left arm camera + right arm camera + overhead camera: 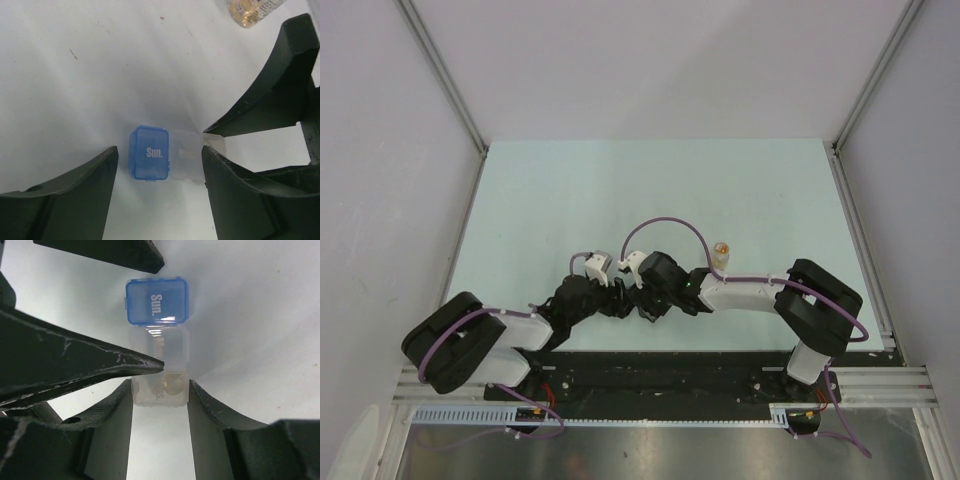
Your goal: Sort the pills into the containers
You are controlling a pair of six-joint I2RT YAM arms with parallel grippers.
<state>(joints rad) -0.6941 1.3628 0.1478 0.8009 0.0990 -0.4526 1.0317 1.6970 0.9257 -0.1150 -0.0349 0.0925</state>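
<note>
A small pill box lies on the table, with a blue lid marked "Sun." (149,152) and a clear body (160,355). Tiny orange-tan pills (173,382) lie in the clear end. My right gripper (160,396) is shut on that clear end, one finger on each side. My left gripper (160,160) is open and straddles the blue end lengthwise. One of its fingers (100,362) reaches over the clear body. A stubby round jar with orange-tan contents (722,252) stands behind the right arm and shows at the top of the left wrist view (250,10). In the top view both grippers meet (632,298) and hide the box.
The pale table (650,190) has raised white rails on the left and right and grey walls round it. The two arm bases sit on a black rail (660,375) at the near edge. The right gripper's finger (270,100) fills the right of the left wrist view.
</note>
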